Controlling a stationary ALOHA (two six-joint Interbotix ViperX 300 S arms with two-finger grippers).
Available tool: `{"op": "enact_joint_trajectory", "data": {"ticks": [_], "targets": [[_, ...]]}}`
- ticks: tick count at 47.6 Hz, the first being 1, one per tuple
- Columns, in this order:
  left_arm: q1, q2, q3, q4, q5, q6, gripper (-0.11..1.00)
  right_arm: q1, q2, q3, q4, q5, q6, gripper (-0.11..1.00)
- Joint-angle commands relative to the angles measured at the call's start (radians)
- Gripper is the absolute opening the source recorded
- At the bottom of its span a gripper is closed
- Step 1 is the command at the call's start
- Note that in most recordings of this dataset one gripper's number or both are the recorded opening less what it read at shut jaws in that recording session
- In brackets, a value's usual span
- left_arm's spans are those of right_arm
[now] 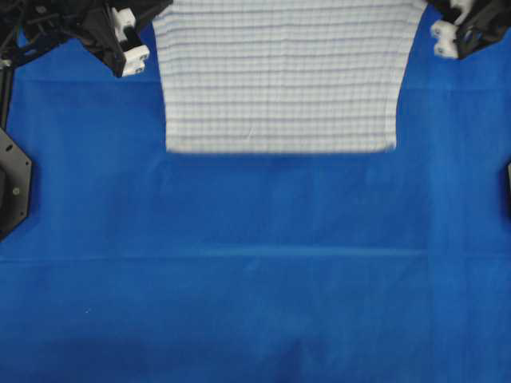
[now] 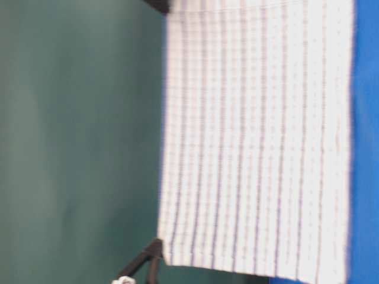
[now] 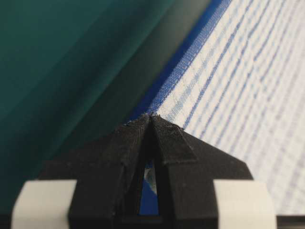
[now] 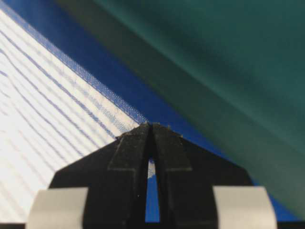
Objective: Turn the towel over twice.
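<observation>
White with dark blue stripes, the towel (image 1: 281, 76) hangs above the blue table cover (image 1: 255, 279), stretched flat between two grippers. Its bottom edge is near the cover. The left gripper (image 3: 151, 117) pinches one top corner. The right gripper (image 4: 150, 125) pinches the other top corner.

You have the blue table cover (image 1: 255, 303) spread across the whole work surface, with a faint crease running from nine o'clock to three o'clock just below the middle of the overhead view. Softer wrinkles lie toward six o'clock. Behind the table you see a plain dark green backdrop (image 2: 77, 142), which also shows in both wrist views.
</observation>
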Motion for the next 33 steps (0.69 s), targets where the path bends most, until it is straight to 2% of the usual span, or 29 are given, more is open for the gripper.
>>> {"op": "enact_joint_trajectory", "data": {"ticks": [1,16,33], "targets": [[0.005,-0.048,-0.029,-0.002,-0.002,0.003,0.01,-0.005,-0.064,-0.029,-0.003,0.014,-0.002,0.03],[-0.005,-0.163,-0.037,-0.002,0.034,0.008,0.01,0.048,-0.204,-0.029,-0.003,0.031,-0.002,0.03],[-0.025,-0.189,-0.041,-0.003,0.117,0.012,0.01,0.086,-0.195,-0.037,0.000,0.054,0.011,0.03]]}}
